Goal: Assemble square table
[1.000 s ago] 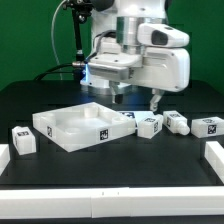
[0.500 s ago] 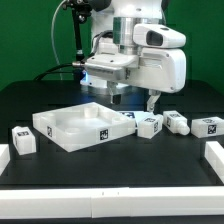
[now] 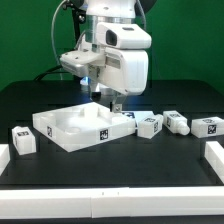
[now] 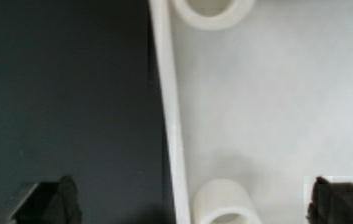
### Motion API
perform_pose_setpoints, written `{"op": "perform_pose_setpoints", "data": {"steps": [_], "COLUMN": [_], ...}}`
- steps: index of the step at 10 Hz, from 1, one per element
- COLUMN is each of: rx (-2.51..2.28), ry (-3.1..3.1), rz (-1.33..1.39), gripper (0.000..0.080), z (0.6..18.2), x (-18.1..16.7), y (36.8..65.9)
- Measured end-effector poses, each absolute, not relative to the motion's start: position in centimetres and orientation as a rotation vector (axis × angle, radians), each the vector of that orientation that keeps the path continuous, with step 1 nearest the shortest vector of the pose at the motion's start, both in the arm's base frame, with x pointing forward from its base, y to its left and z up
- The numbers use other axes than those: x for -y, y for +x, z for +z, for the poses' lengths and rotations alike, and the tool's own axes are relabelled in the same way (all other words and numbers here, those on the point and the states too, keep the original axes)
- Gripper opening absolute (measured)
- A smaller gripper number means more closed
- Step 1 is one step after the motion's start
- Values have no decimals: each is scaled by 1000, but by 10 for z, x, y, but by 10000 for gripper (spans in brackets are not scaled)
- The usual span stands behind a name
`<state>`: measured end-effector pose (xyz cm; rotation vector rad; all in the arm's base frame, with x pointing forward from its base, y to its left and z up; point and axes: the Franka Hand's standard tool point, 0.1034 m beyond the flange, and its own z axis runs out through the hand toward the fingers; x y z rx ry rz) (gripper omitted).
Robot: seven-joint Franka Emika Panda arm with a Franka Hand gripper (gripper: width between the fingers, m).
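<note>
Exterior view: the arm point(image 3: 115, 50) has been carried away from the legs point(image 3: 150, 125) beside the slab point(image 3: 70, 128) and now hangs over the slab's rear edge. Wrist view: the jaws are held wide and empty above the slab's holed edge, one tip over the surface point(image 4: 66, 100). A grasp of the slab seems intended.

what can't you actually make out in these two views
1. Exterior view: exactly how wide the gripper stands. The fingers show below the hand, but small.
2. Exterior view: the tag patterns on the legs are too small to read.
3. Wrist view: most of the tabletop is cut off by the picture's edges. Only one side strip with two holes shows.
4. Wrist view: the fingertips are dark, blurred and cut by the edge.
</note>
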<state>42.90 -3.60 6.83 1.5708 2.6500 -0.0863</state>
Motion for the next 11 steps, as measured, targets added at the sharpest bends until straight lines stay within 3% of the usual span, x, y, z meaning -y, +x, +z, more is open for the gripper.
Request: {"op": "perform_pose_setpoints", "data": {"steps": [3,6,11], "rx": [-2645,-2377,-2015], "ry": [1582,2029,2398], "rz": [-87,-34,-16], "gripper": [649,649,649], "z": [68,65,64], "x": [39,85,90], "y": [428,424,426]}}
